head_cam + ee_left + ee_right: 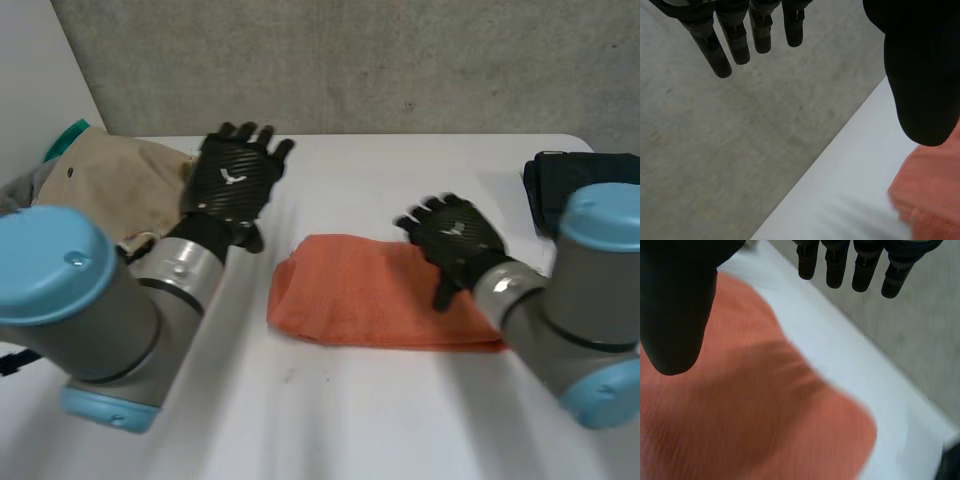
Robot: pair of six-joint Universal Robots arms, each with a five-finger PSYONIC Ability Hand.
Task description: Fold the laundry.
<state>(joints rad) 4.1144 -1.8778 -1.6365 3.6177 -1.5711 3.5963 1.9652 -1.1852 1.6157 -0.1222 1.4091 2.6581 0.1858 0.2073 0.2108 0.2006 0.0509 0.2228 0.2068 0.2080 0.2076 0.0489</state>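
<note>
A folded orange cloth (pixel 372 293) lies in the middle of the white table (pixel 400 180). My right hand (pixel 455 238) hovers over the cloth's right end with its fingers straight and spread, holding nothing. In the right wrist view the orange cloth (pixel 750 420) lies beneath the thumb (pixel 675 305) and the fingers (pixel 860 265), apart from both. My left hand (pixel 232 180) is raised left of the cloth, open and empty. Its straight fingers (pixel 735 35) and thumb (pixel 920 75) show in the left wrist view, with an edge of the orange cloth (pixel 935 190) beside the thumb.
A heap of laundry with a beige garment (pixel 105 185) on top sits at the table's back left, a teal piece (pixel 65 135) behind it. A dark folded item (pixel 570 185) lies at the right edge. A grey wall stands behind the table.
</note>
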